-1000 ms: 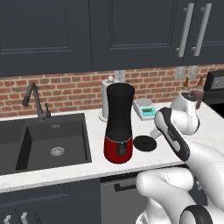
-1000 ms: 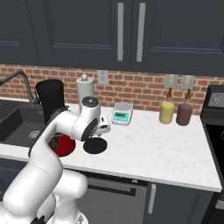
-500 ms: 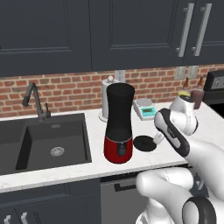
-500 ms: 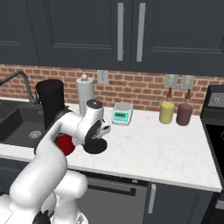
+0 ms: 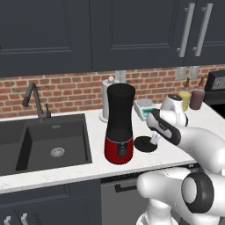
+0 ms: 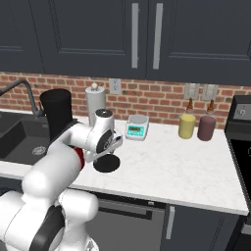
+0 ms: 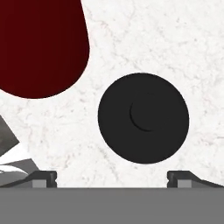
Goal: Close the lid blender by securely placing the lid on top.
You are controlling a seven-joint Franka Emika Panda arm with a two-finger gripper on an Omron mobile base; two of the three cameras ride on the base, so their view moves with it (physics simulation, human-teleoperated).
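Note:
The blender stands upright on the white counter, with a tall black jar, a red base and an open top. The lid is a flat black disc with a small centre knob, lying flat on the counter just right of the blender's base. My gripper hangs low over the lid, pointing down, and it is open. In the hand view the lid sits a little beyond and right of centre between the two spread fingertips, with nothing held.
A white paper-towel roll stands behind the blender. A teal-topped scale sits behind the lid. A yellow squeeze bottle and a purple one stand by the brick wall. The sink lies to the left and a stove edge to the right.
The hand has come down and moved toward the blender, ending just above the lid. Blender and lid have stayed where they were.

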